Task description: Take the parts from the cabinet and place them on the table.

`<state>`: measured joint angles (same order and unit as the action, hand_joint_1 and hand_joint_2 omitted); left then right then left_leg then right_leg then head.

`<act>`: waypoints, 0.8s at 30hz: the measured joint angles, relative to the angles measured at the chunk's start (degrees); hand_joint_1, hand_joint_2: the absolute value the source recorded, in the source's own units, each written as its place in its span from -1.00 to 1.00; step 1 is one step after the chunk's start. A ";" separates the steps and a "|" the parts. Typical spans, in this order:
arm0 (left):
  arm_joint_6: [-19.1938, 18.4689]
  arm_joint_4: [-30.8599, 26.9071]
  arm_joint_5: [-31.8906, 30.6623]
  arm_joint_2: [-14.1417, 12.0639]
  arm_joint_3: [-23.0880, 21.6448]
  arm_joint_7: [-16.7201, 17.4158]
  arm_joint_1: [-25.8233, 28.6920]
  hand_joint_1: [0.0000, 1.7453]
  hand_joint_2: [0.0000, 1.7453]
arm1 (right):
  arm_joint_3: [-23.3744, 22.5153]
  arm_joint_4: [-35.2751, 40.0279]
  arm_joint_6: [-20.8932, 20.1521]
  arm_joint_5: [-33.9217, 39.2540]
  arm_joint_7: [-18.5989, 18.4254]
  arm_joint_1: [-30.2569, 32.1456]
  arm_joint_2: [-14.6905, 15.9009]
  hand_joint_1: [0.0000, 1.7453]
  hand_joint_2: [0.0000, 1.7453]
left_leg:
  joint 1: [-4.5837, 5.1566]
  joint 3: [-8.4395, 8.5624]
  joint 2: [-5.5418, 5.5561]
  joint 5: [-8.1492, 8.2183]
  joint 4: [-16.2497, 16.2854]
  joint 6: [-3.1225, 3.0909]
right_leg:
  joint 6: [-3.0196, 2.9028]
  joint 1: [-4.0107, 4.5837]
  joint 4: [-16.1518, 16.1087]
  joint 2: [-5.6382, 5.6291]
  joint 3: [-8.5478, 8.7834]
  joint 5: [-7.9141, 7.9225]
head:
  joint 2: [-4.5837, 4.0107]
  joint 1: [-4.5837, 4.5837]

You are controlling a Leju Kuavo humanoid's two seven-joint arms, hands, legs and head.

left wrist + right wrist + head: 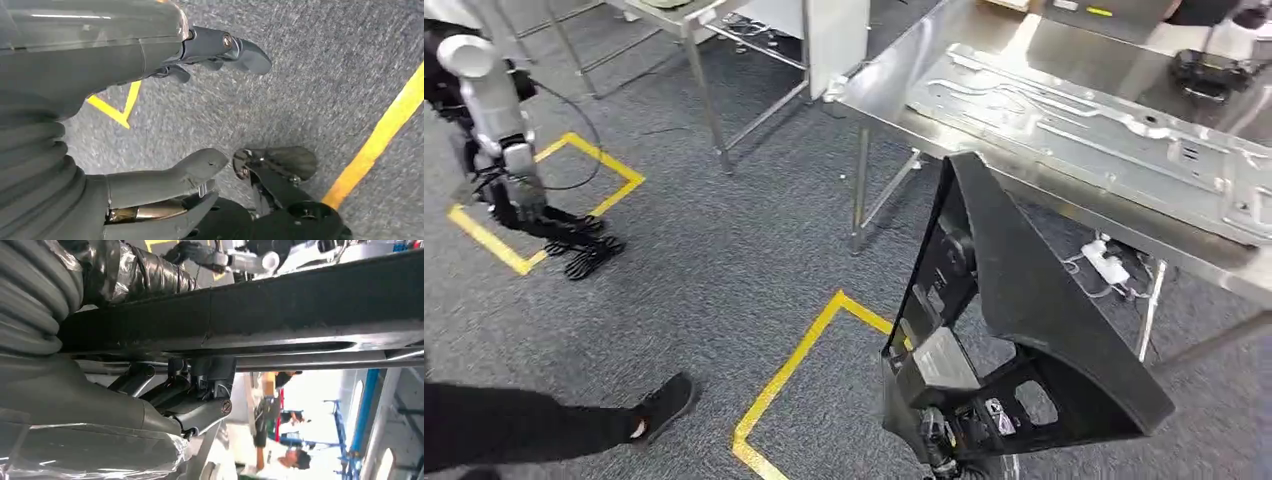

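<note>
black part [1014, 300], steel table [1064, 60], person's shoe [664, 402]

A steel table [984, 150] is seen at the upper right of the head view, on thin metal legs. A large, flat pressed-metal panel [1094, 135] is laid along its top, and a small dark device [1209, 70] is set near the far edge. Below, grey carpet floor [724, 270] is marked with yellow tape lines [799, 360]; a white power strip [1107, 262] is laid on it under the table.
</note>
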<state>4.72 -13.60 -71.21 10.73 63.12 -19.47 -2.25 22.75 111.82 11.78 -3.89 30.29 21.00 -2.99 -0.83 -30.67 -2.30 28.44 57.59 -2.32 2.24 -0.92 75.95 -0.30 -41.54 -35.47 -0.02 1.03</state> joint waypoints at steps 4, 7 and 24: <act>-0.13 0.00 -0.11 0.04 0.07 0.09 -0.14 -1.00 1.00 | 0.07 -0.79 0.04 -0.04 -0.26 -0.09 -0.02 1.00 1.00 | 0.02 0.85 -2.72 0.65 0.07 0.69 | -0.49 0.17 -15.30 3.01 8.64 8.04 | 0.00 0.02; -0.13 0.00 -0.26 0.00 0.09 0.17 -0.30 -1.00 1.00 | 0.52 -1.31 0.72 -0.04 -0.24 -0.40 -0.02 1.00 1.00 | 0.54 1.30 -4.05 1.14 0.19 1.62 | -1.64 0.96 -17.04 3.72 9.13 7.31 | 0.00 0.00; 0.15 0.00 -1.01 -0.28 0.17 0.44 -0.21 -1.00 1.00 | 2.25 -2.95 1.79 0.07 -0.39 -1.09 0.00 1.00 1.00 | 0.31 0.19 6.00 0.30 0.58 0.97 | -1.48 0.11 -17.22 -8.52 8.13 8.38 | 0.00 0.02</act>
<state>4.87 -13.59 -72.22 10.45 63.30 -19.04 -2.46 25.00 108.87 13.57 -3.83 29.90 19.91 -2.99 -0.52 -30.48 3.70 28.74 58.17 -1.35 0.75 -0.81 58.73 -8.82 -33.41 -27.08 -0.02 1.05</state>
